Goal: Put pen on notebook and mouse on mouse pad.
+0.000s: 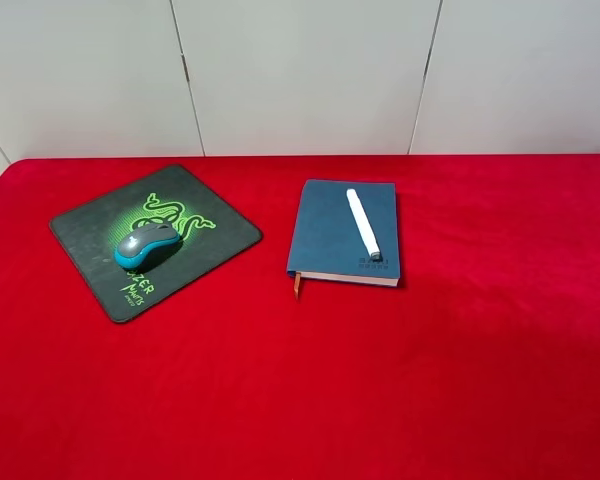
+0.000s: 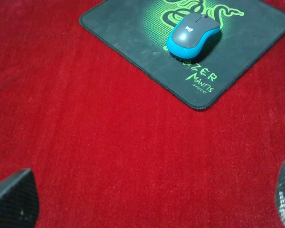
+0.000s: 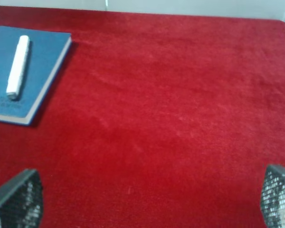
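Observation:
The white pen (image 1: 363, 222) lies lengthwise on the blue notebook (image 1: 330, 235) near the table's middle; the right wrist view shows the pen (image 3: 17, 66) and notebook (image 3: 42, 61) too. The grey and blue mouse (image 1: 146, 246) rests on the black mouse pad (image 1: 210, 235) with its green logo at the left; the left wrist view has the mouse (image 2: 193, 35) on the pad (image 2: 128, 33). Neither arm appears in the high view. My left gripper (image 2: 147, 199) hangs open over bare red cloth, well back from the pad. My right gripper (image 3: 149, 199) is open, empty, away from the notebook.
A red cloth (image 1: 460, 350) covers the whole table. White wall panels (image 1: 300, 70) stand behind the back edge. An orange ribbon (image 1: 297, 284) pokes from the notebook's near edge.

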Controlling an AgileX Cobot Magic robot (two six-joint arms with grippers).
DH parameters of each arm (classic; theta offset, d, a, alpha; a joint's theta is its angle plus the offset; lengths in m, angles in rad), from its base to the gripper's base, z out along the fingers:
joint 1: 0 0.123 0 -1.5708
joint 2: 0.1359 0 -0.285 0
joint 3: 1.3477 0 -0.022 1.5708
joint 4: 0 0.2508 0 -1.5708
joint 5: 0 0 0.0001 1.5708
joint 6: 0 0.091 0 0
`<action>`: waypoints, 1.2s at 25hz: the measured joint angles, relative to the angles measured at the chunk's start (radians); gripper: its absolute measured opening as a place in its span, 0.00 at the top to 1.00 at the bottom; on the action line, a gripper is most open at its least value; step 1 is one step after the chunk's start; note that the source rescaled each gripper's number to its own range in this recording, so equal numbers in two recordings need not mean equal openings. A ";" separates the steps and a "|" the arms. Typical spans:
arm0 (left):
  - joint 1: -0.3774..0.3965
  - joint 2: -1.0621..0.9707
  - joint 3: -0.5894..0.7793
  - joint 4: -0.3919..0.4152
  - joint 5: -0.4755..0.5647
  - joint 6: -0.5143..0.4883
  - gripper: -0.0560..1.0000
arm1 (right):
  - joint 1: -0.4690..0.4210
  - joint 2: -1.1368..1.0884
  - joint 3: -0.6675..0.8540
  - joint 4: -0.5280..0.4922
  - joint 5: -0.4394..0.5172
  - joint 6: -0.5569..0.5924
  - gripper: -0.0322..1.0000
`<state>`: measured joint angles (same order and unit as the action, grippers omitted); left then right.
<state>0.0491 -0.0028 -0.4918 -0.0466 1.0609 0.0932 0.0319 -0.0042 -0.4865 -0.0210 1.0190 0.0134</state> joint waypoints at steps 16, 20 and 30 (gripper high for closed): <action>0.000 0.000 0.000 0.002 0.000 0.000 0.00 | -0.036 0.000 0.000 0.013 0.000 -0.013 0.00; 0.000 0.000 0.000 0.002 0.000 0.000 0.00 | -0.036 0.000 0.000 0.013 0.000 -0.013 0.00; 0.000 0.000 0.000 0.002 0.000 0.000 0.00 | -0.036 0.000 0.000 0.014 0.000 -0.013 0.00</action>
<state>0.0491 -0.0028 -0.4918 -0.0446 1.0609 0.0932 -0.0045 -0.0042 -0.4865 -0.0075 1.0190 0.0000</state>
